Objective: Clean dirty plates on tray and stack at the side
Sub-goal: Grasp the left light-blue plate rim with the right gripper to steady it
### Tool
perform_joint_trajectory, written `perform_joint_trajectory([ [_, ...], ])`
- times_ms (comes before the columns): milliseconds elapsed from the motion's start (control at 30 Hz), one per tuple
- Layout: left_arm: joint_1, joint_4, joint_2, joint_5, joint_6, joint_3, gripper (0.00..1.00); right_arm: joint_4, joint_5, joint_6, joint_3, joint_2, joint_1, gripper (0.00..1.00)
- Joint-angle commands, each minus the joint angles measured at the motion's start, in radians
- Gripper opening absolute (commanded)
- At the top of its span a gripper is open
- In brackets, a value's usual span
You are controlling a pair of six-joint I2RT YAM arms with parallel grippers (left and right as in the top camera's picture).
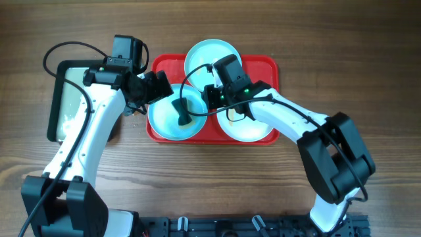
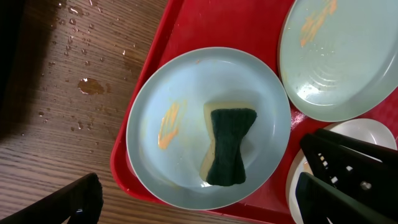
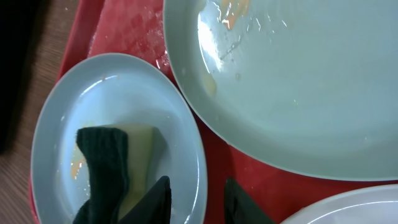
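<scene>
A sponge [image 2: 229, 146], green pad up, lies on the turquoise plate [image 2: 168, 99] just under the left tool [image 2: 205, 208], whose jaws are spread wide and empty. The right tool [image 3: 199, 205] is parted narrowly and grips nothing, one finger over that plate's rim. Ahead of it sits the second turquoise plate [image 3: 298, 93], orange-smeared. The white plate [image 3: 367, 208] beside it is cut off. All three rest on the red tray [image 3: 124, 31]. Droplets [image 2: 90, 86] bead the wooden desk [image 2: 56, 143]. A black-rimmed pan [image 1: 54, 99] probably holds pale liquid.

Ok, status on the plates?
Left end effector open, right end effector open. Sponge lying loose on turquoise plate, orange smear uncleaned. All three on tray, none stacked.
</scene>
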Motion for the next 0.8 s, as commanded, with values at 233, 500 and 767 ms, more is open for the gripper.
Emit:
perform_joint_trajectory([
  [233, -0.009, 0.042, 0.003, 0.013, 0.001, -0.070, 0.96, 0.014, -0.007, -0.003, 0.008, 0.100, 0.002, 0.18],
  [500, -0.032, 0.253, 0.014, 0.153, 0.001, -0.212, 0.92, 0.011, -0.007, 0.007, 0.003, 0.102, 0.002, 0.16],
  [767, -0.091, 0.330, 0.018, 0.162, 0.001, -0.259, 0.89, 0.029, -0.041, 0.031, -0.005, 0.135, 0.008, 0.16],
])
